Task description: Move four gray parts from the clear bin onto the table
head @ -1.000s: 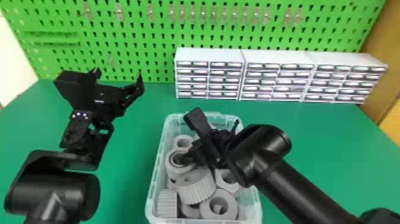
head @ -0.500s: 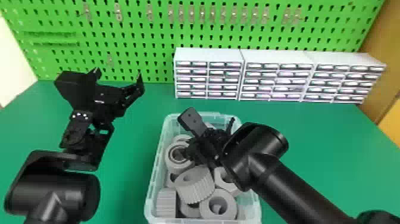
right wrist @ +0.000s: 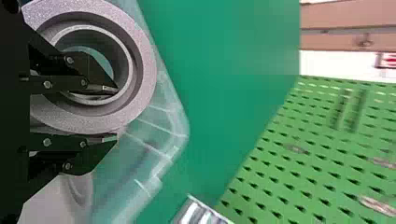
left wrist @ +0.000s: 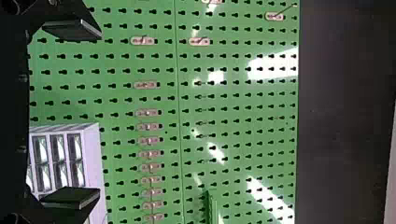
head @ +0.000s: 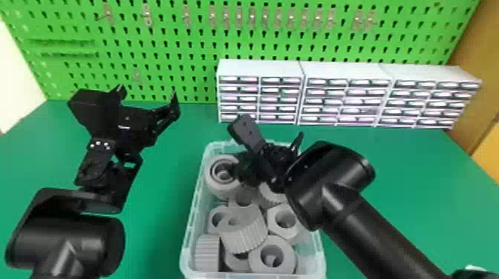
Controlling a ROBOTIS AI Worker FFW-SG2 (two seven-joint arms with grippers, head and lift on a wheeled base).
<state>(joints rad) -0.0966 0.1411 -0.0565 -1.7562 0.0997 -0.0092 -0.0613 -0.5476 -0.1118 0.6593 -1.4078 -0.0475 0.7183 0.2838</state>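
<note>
Bench (head: pixel 416 170) plain deep green. Pegboard (head: pixel 196 44) brighter green, rows of black keyhole slots. Gray parts (head: pixel 248 233): light gray, some rib-striped. Clear bin (head: pixel 189 241): see-through, whitish rim. Drawer cabinets (head: pixel 260 68) white, gridded fronts. Left pincer (head: pixel 147 97), right pincer (head: pixel 256 168): black.

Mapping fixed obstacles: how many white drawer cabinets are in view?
3, in a row on the table, before the pegboard: left cabinet, middle cabinet, right cabinet.
</note>
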